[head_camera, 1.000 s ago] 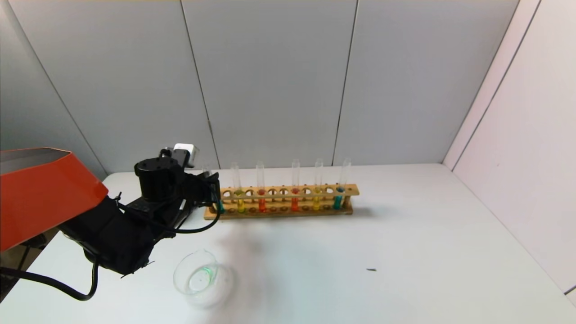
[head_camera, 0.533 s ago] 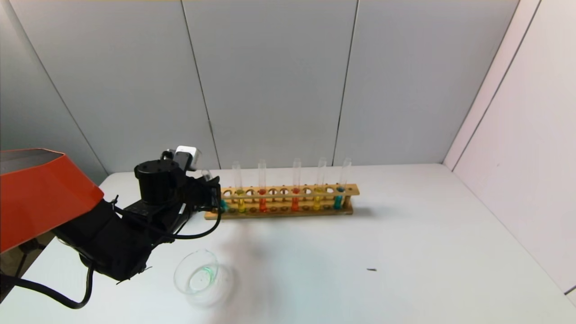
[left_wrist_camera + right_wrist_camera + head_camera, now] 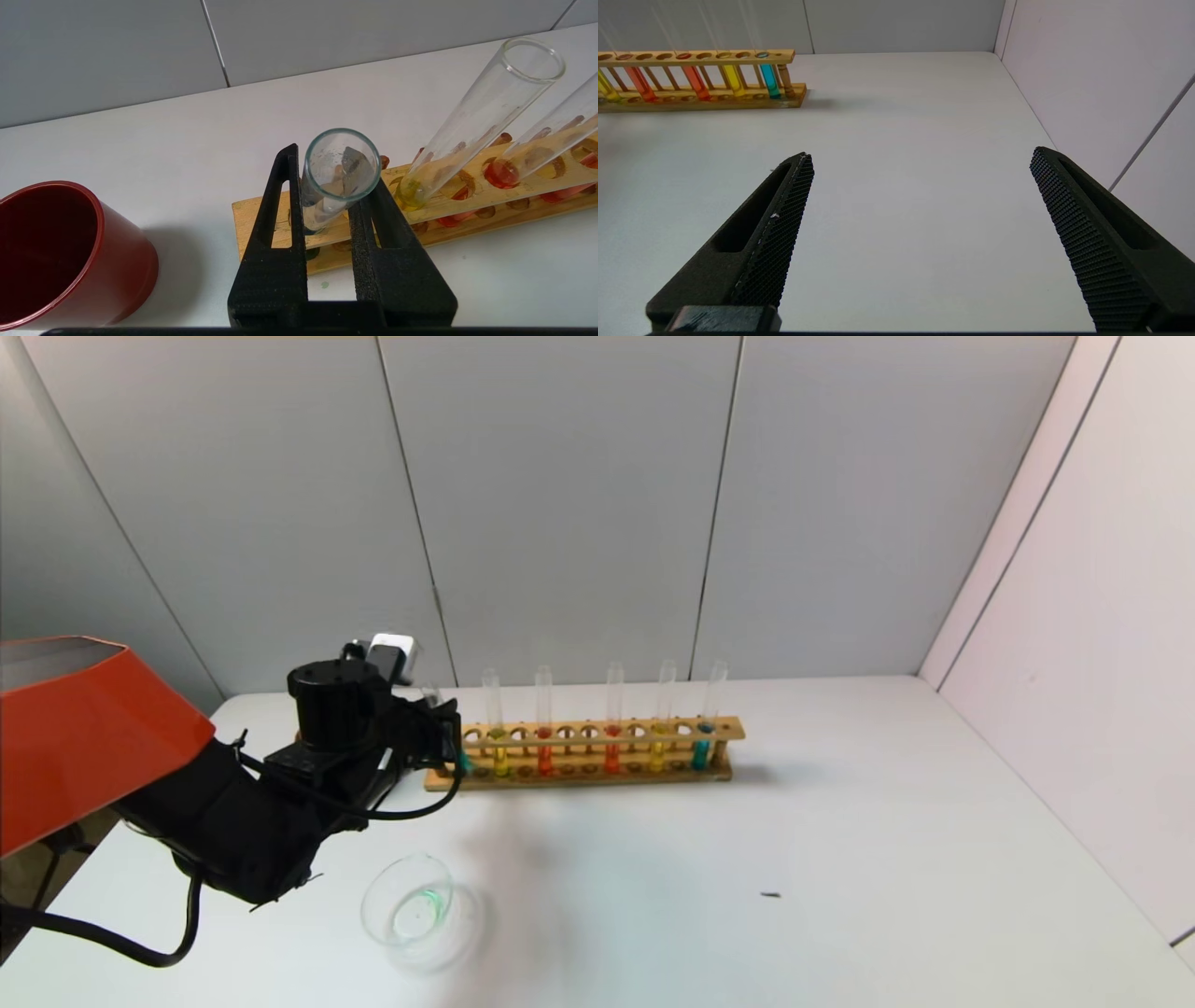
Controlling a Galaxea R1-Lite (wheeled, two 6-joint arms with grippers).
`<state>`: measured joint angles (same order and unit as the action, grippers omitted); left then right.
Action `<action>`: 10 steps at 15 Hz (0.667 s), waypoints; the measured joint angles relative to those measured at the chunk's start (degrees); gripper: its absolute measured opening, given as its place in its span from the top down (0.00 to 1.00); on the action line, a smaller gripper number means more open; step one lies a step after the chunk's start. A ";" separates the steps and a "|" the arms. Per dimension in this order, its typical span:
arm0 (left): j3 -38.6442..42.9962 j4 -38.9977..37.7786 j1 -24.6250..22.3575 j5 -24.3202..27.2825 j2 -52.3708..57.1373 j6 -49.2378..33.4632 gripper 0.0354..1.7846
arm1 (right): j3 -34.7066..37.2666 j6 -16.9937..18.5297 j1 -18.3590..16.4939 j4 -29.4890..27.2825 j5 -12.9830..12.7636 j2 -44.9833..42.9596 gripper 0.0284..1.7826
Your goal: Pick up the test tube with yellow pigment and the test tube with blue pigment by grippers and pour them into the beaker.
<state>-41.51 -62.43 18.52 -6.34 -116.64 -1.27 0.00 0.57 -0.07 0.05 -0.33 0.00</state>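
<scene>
Clamping a tube is what my left gripper (image 3: 329, 196) is doing now: both black fingers are closed on the glass of the end tube (image 3: 343, 163), a little below its open mouth. That tube stands in the last hole at the left end of the wooden rack (image 3: 597, 775), near the table's (image 3: 840, 803) far edge. Its long axis is close to upright, leaning slightly, so I judge any lift has to run straight up along that axis to clear the hole.

The liquid low in it looks dark teal, so I take this to be the blue-pigment tube I want. The test tube with yellow pigment (image 3: 467, 126) stands in the next filled hole, just beside my fingers. Another test tube with blue pigment (image 3: 705, 728) is at the rack's right end, well apart. The beaker (image 3: 411, 910) sits toward the table's near edge, below my forearm, and a red cup (image 3: 56, 252) stands off the rack's left end.

My left arm reaches in low, wrist level. My right gripper (image 3: 920, 172) hangs wide open over the table's right side.
</scene>
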 joint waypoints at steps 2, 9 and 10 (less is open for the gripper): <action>-0.96 2.47 0.00 0.00 0.95 0.11 0.84 | 0.00 0.00 -0.02 0.00 0.00 0.00 0.05; -6.75 12.46 0.41 -0.55 6.13 0.04 0.84 | 0.00 -0.02 -0.02 0.00 0.00 0.00 0.05; -7.77 13.62 0.50 -0.62 6.78 0.01 0.84 | 0.00 0.00 -0.02 0.00 0.00 0.00 0.05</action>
<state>-49.27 -48.81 19.02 -6.96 -109.86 -1.26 0.00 0.57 -0.10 0.05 -0.33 0.00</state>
